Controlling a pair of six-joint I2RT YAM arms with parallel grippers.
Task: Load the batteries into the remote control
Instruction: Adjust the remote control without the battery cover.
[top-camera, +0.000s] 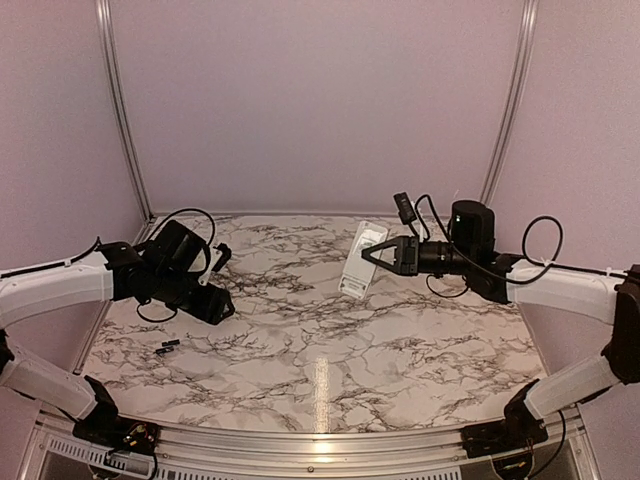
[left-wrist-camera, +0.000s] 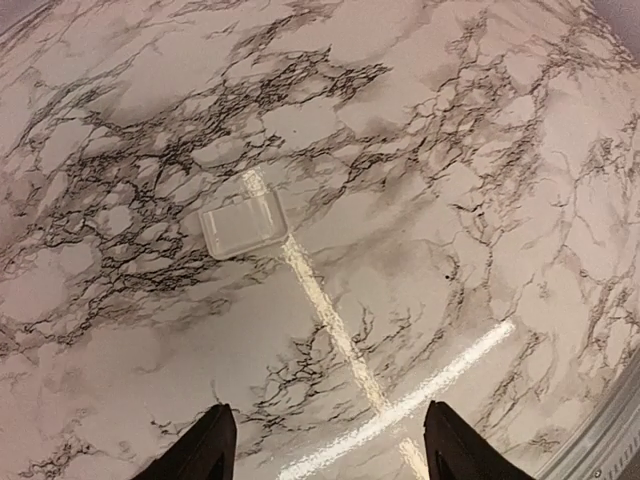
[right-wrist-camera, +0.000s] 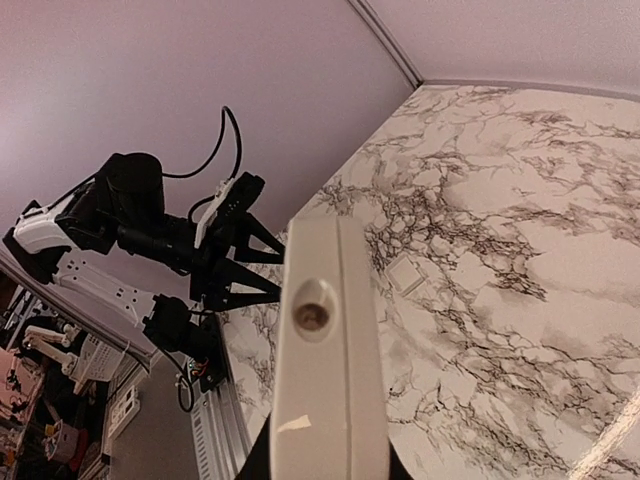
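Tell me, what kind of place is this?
Probably a robot test booth: a left arm and right arm at a marble-patterned table, plain lilac walls with metal framing closing it in, the right gripper holding a remote control.

Marble table (top-camera: 400, 340) inside lilac walls (top-camera: 320, 100)
A small pale rectangular plate (left-wrist-camera: 243, 226) lies flat on the veined tabletop, just beside a bright streak of reflected light (left-wrist-camera: 330, 320); metal posts (top-camera: 122, 110) run up the two back corners, and a metal rail (top-camera: 300, 452) edges the near side
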